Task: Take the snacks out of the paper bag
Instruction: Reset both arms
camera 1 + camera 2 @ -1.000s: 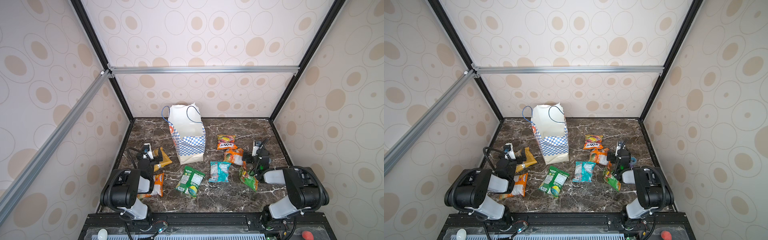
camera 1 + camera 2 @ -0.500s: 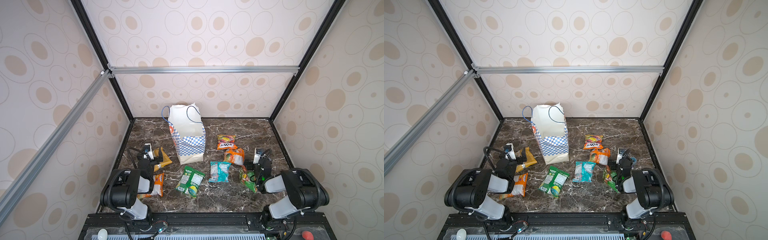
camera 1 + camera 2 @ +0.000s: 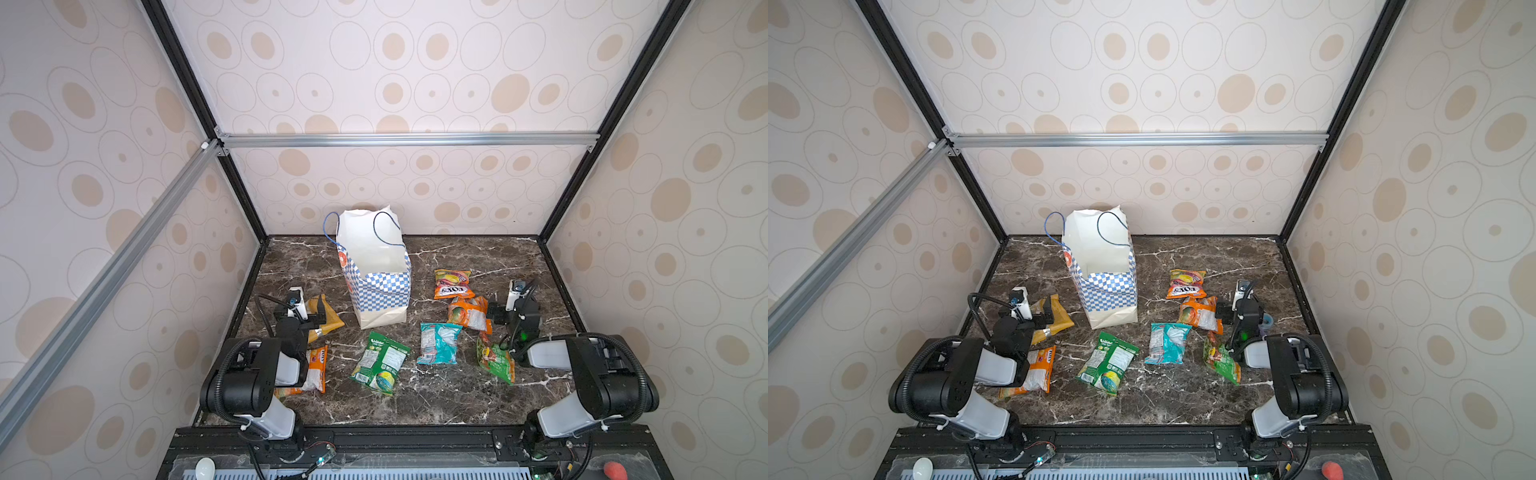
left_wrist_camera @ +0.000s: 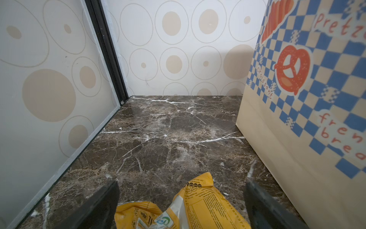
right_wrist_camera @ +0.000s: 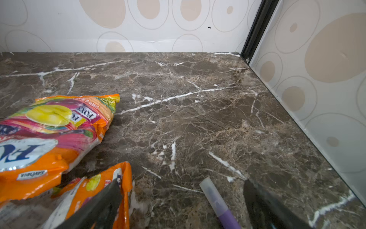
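The paper bag (image 3: 380,291) stands upright on the marble table (image 3: 415,399), a little behind the middle, with its mouth open upward. Take the bag as the centre of a clock, with 12 at the back wall. The snacks (image 3: 1108,363) lie flat on the table around it:
- a mustard-yellow packet (image 3: 334,322) at 9 o'clock
- an orange-and-white packet (image 3: 318,365) at 8
- a green packet (image 3: 380,361) at 6
- a teal-and-white packet (image 3: 437,343) at 5
- a second green packet (image 3: 496,361) and a second orange-and-white packet (image 3: 469,312) near 4
- an orange Fox's packet (image 3: 452,284) at 3

The left hand (image 4: 181,184) is spread wide and grips nothing — the mustard-yellow packet lies between its fingers. The right hand (image 5: 182,183) is also spread wide and holds nothing. One of its fingers (image 5: 99,206) is at the edge of the second orange-and-white packet; I cannot tell if it touches. A purple pen-like stick (image 5: 217,204) lies on the table between the fingers.
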### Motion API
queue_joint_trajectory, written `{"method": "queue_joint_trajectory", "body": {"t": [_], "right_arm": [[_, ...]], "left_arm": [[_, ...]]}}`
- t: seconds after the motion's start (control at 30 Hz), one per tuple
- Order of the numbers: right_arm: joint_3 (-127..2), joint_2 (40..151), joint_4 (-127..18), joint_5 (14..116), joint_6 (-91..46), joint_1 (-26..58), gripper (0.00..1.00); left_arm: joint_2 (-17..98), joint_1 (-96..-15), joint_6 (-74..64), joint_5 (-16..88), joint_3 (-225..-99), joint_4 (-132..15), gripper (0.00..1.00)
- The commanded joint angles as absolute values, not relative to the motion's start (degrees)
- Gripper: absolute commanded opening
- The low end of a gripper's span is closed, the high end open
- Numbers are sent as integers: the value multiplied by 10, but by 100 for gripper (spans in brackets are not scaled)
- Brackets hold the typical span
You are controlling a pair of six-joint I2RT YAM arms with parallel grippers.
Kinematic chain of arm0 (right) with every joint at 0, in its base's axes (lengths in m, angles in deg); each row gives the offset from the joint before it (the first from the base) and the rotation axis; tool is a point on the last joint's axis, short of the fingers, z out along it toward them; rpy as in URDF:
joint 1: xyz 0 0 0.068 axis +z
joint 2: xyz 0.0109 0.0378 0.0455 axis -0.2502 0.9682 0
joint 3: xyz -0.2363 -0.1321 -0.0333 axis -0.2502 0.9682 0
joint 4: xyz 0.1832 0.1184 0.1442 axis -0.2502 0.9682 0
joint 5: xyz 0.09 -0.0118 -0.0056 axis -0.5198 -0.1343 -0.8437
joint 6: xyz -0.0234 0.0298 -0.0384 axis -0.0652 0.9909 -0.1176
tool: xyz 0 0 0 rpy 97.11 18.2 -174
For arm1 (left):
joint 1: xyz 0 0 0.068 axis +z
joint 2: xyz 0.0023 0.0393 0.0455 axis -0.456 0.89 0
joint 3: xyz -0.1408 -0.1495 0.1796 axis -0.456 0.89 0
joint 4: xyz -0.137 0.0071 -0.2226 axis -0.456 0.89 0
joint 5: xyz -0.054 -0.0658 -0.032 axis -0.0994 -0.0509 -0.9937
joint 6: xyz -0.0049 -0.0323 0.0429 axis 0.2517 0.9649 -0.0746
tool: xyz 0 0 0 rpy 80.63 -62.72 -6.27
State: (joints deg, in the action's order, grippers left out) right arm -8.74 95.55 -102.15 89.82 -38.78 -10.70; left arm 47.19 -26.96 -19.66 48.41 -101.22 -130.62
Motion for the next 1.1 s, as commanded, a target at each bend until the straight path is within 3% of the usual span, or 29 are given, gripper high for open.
{"method": "queue_joint_trajectory", "body": {"t": [0.0, 0.2, 0.33, 0.4, 0.47, 0.57, 0.67, 1.07], "right_arm": [[-94, 954, -1012, 908, -389, -105, 100], [-89, 950, -1014, 924, -381, -104, 100], [7, 950, -1197, 922, -384, -104, 100], [-25, 957, -1149, 942, -376, -104, 100], [-95, 953, -1004, 948, -375, -103, 100], [-73, 965, -1074, 955, -381, -97, 100], [-93, 947, -1004, 951, -373, -97, 100], [-91, 954, -1016, 955, -378, -96, 100]], "left_arm": [[476, -271, -211, 481, -1021, -1315, 98], [476, -271, -211, 481, -1021, -1315, 98], [476, -271, -211, 481, -1021, -1315, 98], [476, -271, -211, 481, -1021, -1314, 98], [475, -271, -211, 481, -1022, -1314, 98], [476, -271, -211, 481, -1022, -1314, 98], [476, -271, -211, 481, -1022, -1314, 98], [476, -277, -217, 490, -1023, -1313, 98]]}}
